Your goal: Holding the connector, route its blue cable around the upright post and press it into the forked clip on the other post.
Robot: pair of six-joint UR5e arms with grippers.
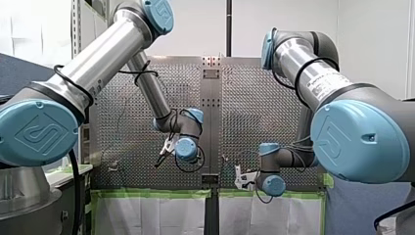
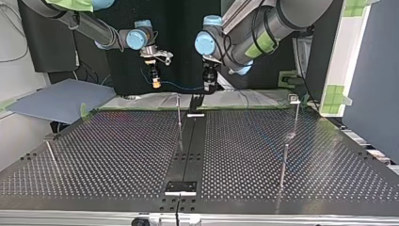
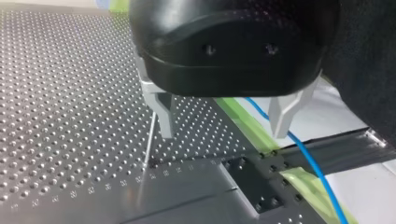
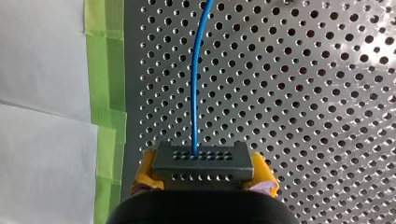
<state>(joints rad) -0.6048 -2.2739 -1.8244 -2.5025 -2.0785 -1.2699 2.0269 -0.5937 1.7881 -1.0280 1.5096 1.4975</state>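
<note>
While clamping the connector (image 4: pixel 201 161) between yellow pads of the right gripper (image 4: pixel 203 176), hung over the table (image 4: pixel 303 93) edge, trailing the cable (image 4: pixel 196 70) ahead; held the left gripper (image 3: pixel 224 123) spread wide beside that cable, near 1 post (image 3: pixel 150 135).

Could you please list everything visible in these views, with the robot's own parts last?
connector: one, grey, clamped between yellow pads.
cable: one, blue, leading away from the connector.
posts: at least three, thin metal, upright on the table.
table: one, perforated metal, under everything.
tape: several strips, green, along the table's edge.
board: one, blue-grey, beside the table, top view's left.
left gripper: one, black with metal fingers, open, over the table.
right gripper: one, yellow-padded, shut on the connector.
</note>
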